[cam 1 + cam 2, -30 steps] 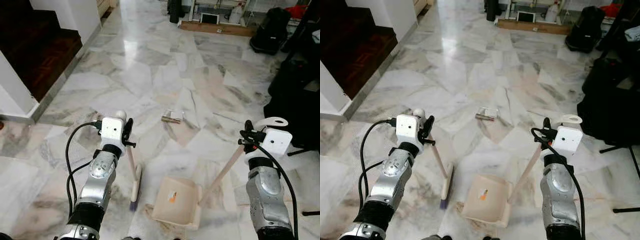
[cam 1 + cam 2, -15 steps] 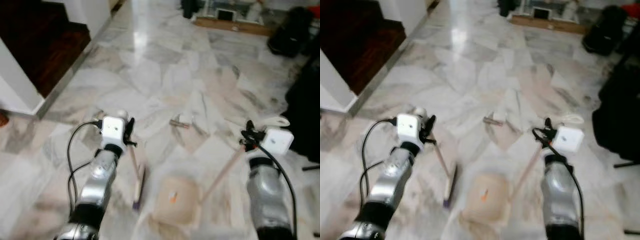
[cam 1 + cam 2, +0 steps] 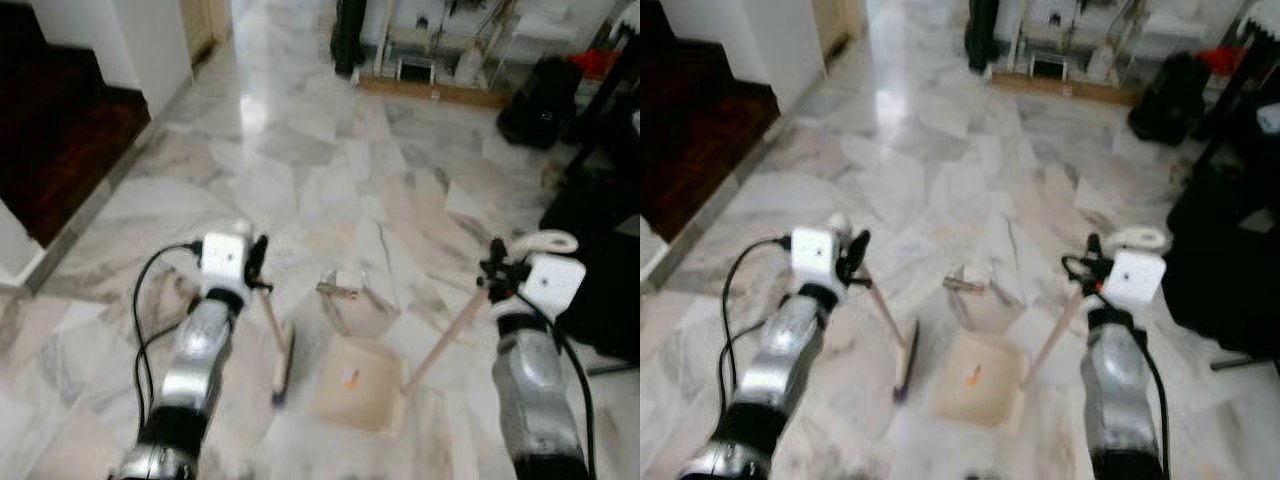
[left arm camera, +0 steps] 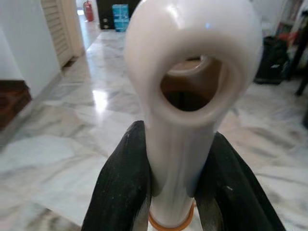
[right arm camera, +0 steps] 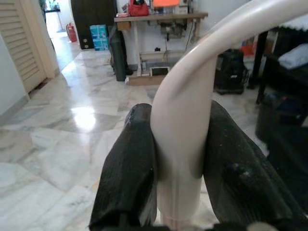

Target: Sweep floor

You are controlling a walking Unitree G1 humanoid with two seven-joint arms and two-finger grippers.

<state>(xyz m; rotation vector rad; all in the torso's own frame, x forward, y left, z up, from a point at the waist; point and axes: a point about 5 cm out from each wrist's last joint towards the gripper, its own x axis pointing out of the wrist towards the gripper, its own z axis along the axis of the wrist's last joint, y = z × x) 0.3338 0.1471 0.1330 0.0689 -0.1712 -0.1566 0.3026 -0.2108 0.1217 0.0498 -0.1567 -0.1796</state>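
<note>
Lower left: left gripper (image 3: 258,268) clamps the broom (image 3: 279,350) handle, brush head on the marble floor (image 3: 300,170). Centre: 1 small piece of litter (image 3: 338,290) lies just above the dustpan (image 3: 360,392). Lower right: right gripper (image 3: 492,281) clamps the dustpan handle. Risk: a wide stroke may flick litter past the pan. Upper left: dark step (image 3: 60,130). Right edge: black bags (image 3: 600,240) limit room.

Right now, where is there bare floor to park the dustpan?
Open marble lies ahead between the white wall corner and the small piece of debris, and left of the cream brush. It is crowded on the right by the black bags and close around the cream plastic dustpan.
</note>
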